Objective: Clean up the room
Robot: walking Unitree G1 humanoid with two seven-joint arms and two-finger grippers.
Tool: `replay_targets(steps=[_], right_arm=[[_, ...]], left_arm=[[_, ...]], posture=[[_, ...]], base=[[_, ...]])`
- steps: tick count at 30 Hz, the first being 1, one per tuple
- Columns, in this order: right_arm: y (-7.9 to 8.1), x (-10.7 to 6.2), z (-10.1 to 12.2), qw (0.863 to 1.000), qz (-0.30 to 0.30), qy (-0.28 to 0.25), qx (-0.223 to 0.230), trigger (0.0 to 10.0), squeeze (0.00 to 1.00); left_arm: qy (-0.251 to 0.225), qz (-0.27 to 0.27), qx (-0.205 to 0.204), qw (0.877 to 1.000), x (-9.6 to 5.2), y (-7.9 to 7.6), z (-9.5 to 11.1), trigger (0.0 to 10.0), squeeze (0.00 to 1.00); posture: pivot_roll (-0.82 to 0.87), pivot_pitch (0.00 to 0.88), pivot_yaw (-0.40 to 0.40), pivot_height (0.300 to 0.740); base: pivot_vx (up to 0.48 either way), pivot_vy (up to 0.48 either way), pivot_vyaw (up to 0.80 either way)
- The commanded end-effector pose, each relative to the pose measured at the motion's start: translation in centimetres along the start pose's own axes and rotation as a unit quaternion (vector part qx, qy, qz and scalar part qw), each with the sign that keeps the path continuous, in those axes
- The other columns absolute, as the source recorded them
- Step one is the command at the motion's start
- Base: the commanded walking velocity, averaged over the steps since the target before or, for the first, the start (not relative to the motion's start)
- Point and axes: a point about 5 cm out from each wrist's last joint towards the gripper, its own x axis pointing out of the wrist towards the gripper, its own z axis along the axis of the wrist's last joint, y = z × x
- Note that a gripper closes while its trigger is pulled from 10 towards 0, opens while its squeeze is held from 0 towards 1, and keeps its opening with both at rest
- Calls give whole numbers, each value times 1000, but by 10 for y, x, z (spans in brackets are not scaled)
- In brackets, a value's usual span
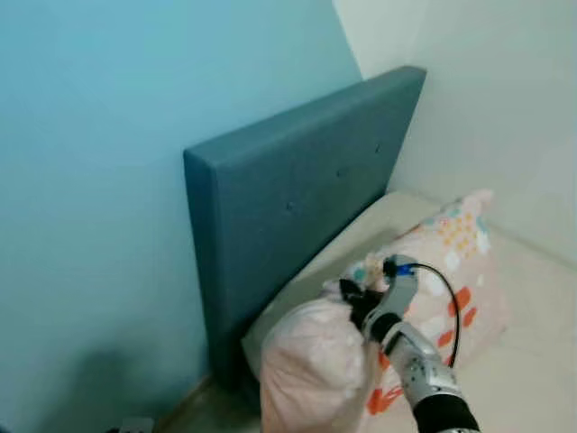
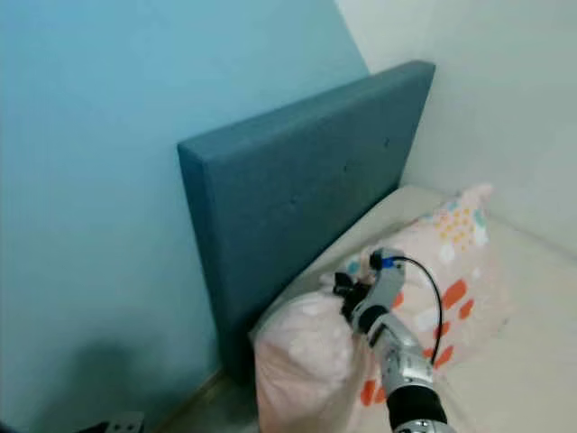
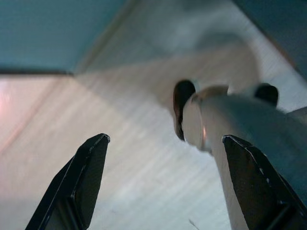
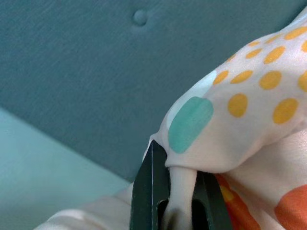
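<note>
Wall [image 1: 99,180]: plain blue, filling the robot's left side; a pale wall [image 1: 505,99] meets it at the corner on the far right.
Headboard [image 1: 297,198]: a thick, blue-grey padded fabric panel with small buttons, standing upright against the blue wall, its near end next to the bed's corner.
Mattress [image 1: 532,361]: cream and bare, lying along the foot of the headboard.
Pillow [image 1: 451,262]: soft, pale pink, printed with orange, yellow and teal spots, lying on the mattress close to the headboard; its near end bulges over the mattress corner.
Right arm [image 1: 424,370]: silver with a black cable, reaching up from the lower edge to the pillow.
Right gripper [image 4: 175,203]: its 2 black fingers are pinched on a gathered fold of the pillow's cover, near a teal spot, with the headboard just behind.
Left gripper [image 3: 165,184]: fingers spread wide with nothing between them, hanging above a pale wooden floor [image 3: 120,158].
Leg [image 3: 249,134]: a grey limb of the robot beside the left gripper.
</note>
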Motion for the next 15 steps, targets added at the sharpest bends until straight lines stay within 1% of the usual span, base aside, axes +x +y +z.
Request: replay_targets(steps=[1, 3, 6, 10, 15], right_arm=[[-4, 2, 21, 999, -7, -49, -6, 10000, 0], [-6, 1, 28, 998, -11, -61, -6, 10000, 0], [-7, 1, 32, 998, -13, -69, -8, 10000, 0], [-8, 1, 49, 995, -11, -97, -16, 10000, 0], [0, 1, 66, 992, 27, -120, -23, 10000, 0]], left_arm=[[11, -3, 3, 1000, -1, -1, -5, 10000, 0], [11, -3, 3, 1000, -1, -1, -6, 10000, 0], [11, -3, 3, 1000, -1, -1, -6, 10000, 0], [12, -3, 4, 1000, -1, -1, -6, 10000, 0], [13, -4, 7, 1000, -1, -1, -7, 10000, 0]], posture=[[14, 0, -72, 740], [14, 0, -71, 740], [14, 0, -71, 740], [13, 0, -70, 740], [9, 0, -68, 740]], base=[[255, 0, 0], [306, 0, 0], [356, 0, 0], [309, 0, 0], [328, 0, 0]])
